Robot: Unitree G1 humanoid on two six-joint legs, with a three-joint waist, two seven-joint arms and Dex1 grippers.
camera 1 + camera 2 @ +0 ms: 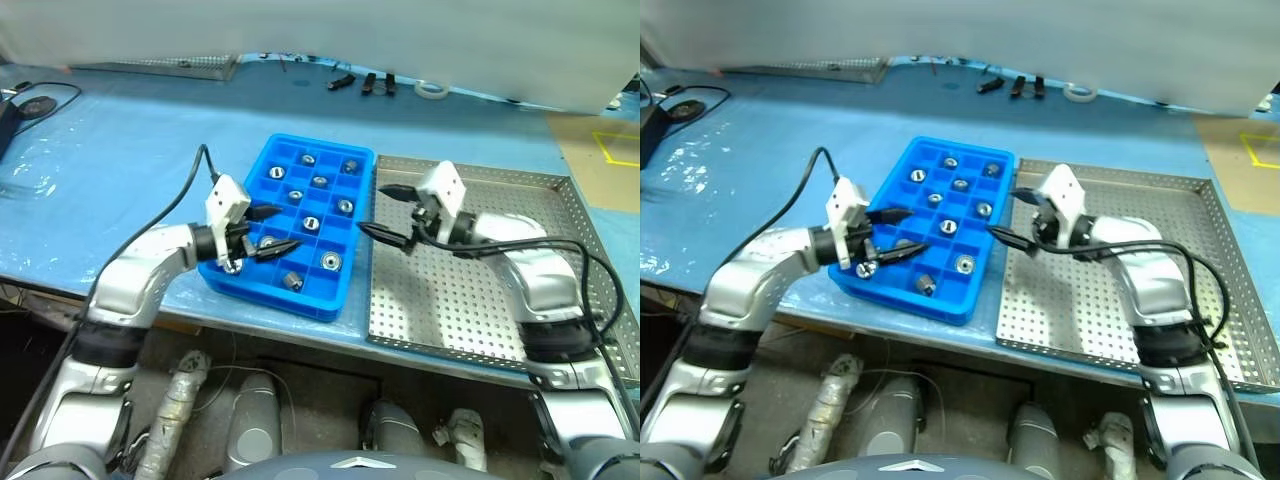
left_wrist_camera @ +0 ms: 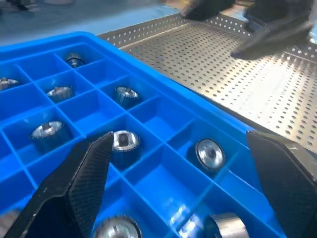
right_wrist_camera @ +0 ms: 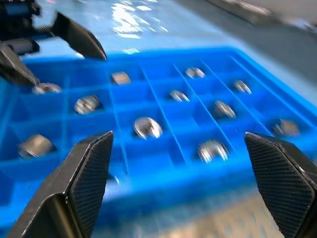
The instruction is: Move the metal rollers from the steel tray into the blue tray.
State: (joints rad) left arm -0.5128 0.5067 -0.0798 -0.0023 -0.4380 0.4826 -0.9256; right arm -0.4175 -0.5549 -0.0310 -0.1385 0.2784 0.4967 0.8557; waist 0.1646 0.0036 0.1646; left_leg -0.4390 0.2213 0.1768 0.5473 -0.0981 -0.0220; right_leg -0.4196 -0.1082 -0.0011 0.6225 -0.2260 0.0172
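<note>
Rollers [image 1: 311, 222] are sitting in the blue tray [image 1: 262, 166]; steel tray [image 1: 480, 300] is looking bare. Both grippers, left [image 1: 270, 233] and right [image 1: 386, 212], are hovering open and empty. Transfer likely finishing; next calls for checking the steel tray.

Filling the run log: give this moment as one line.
left gripper: open, over blue plastic compartment tray | right gripper: open, empty | shiny metal rollers: in compartments | perforated steel tray: no rollers visible
</note>
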